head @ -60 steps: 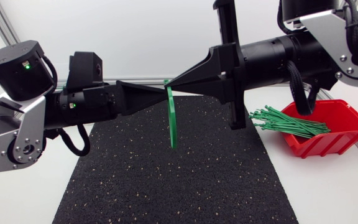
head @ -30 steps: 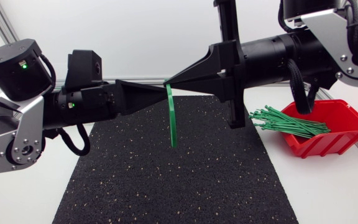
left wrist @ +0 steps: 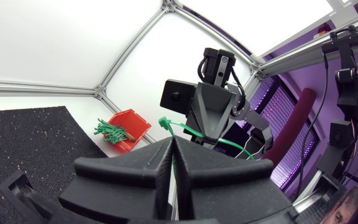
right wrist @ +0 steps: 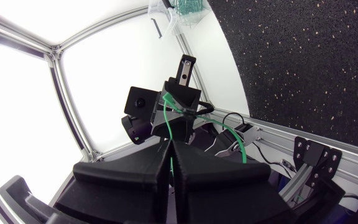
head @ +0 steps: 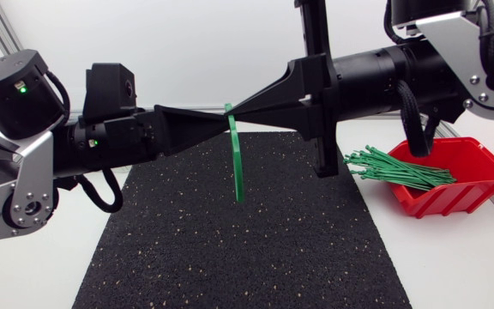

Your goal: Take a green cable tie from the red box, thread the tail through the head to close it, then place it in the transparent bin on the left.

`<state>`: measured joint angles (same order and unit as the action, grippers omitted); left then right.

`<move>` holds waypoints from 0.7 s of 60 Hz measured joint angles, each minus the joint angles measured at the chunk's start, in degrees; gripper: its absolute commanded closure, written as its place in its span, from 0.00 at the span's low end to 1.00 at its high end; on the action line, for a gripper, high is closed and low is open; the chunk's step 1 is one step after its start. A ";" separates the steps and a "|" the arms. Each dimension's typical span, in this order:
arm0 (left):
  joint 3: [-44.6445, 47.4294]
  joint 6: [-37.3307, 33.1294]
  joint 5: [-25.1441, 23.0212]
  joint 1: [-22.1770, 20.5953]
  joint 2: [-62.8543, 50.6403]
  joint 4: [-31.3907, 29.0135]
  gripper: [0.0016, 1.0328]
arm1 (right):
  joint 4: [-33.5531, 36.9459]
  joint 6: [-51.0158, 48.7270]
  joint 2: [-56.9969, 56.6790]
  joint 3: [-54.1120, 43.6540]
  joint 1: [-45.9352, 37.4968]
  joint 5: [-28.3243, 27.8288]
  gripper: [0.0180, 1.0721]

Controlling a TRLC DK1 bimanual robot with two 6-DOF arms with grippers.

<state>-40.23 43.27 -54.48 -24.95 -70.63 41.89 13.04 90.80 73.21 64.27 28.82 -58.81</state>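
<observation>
left claw (head: 221,118) | right claw (head: 238,114) | tip-to-tip, both pinching cable tie (head: 237,167)

White table (head: 453,266) bears black mat (head: 230,249); red box (head: 474,196) beside.

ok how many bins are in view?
2. The red box, holding green cable ties, sits right of the mat; the transparent bin shows only in the right wrist view. No others visible.

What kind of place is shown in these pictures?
Most likely a robot test bench in a laboratory: the left gripper and right gripper hold one green cable tie above a black mat on a white table, and a red box of more ties stands nearby.
</observation>
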 measured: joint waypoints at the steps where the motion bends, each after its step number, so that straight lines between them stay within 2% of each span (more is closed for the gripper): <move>1: 0.00 -0.20 0.11 -0.04 0.09 0.00 0.97 | 0.00 0.11 0.00 0.00 -0.04 -0.02 0.95; 16: 0.02 -3.96 2.89 -1.09 0.42 -0.02 0.97 | 0.39 0.33 -0.59 0.00 -0.72 -0.15 0.95; 42: 0.04 -9.53 3.21 -3.91 0.42 -0.02 0.97 | 0.70 0.33 -2.82 -1.14 -2.60 0.09 0.95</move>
<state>-40.18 33.74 -51.27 -28.86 -70.22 41.87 13.74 91.13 70.39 63.13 26.22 -58.72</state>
